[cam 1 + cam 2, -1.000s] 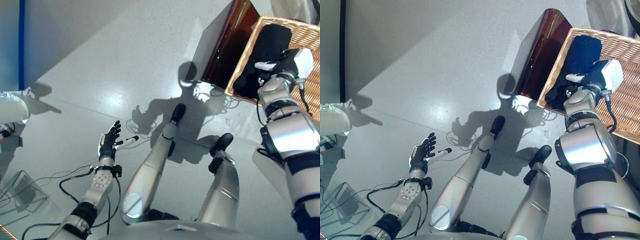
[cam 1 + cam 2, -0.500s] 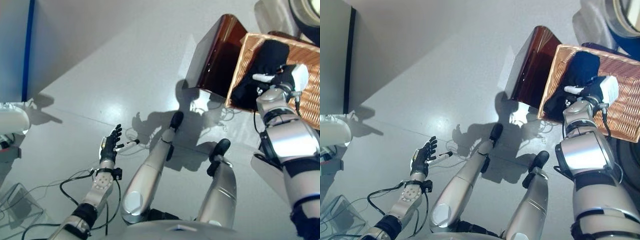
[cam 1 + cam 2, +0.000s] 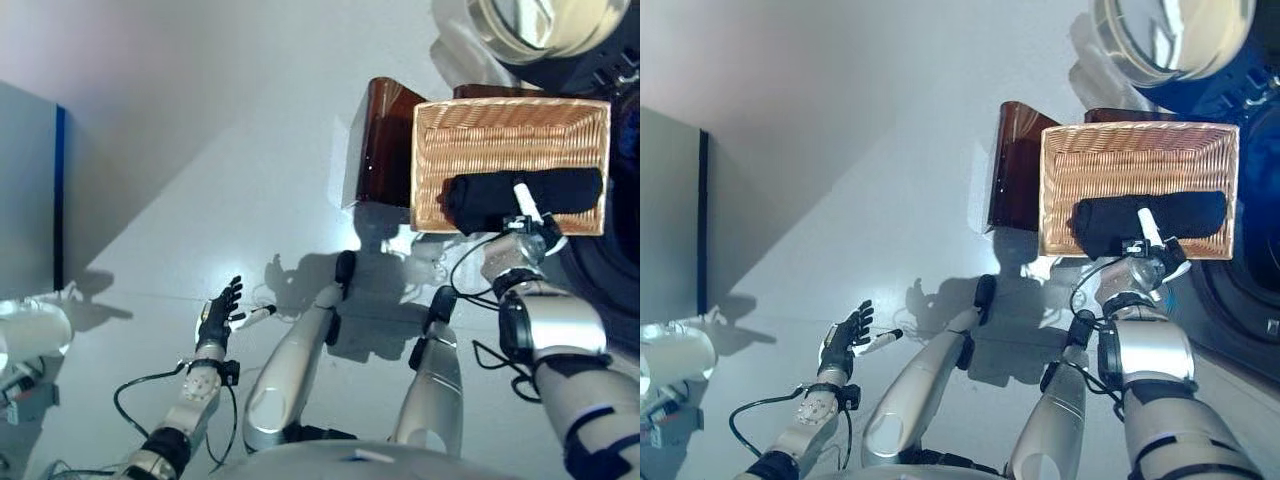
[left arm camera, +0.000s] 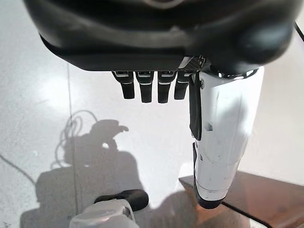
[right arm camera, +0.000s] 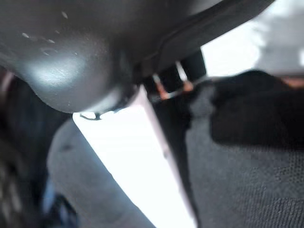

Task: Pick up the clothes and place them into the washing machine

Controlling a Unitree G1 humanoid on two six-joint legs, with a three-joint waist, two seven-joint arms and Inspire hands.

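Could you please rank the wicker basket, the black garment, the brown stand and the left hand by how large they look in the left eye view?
1. Wicker basket
2. Black garment, lying across the basket
3. Brown stand, partly hidden, so only roughly ranked against the garment
4. Left hand, smallest

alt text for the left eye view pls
The right hand grips a black cloth in a wicker basket on the floor. The left hand hangs open over bare floor, away from the basket.
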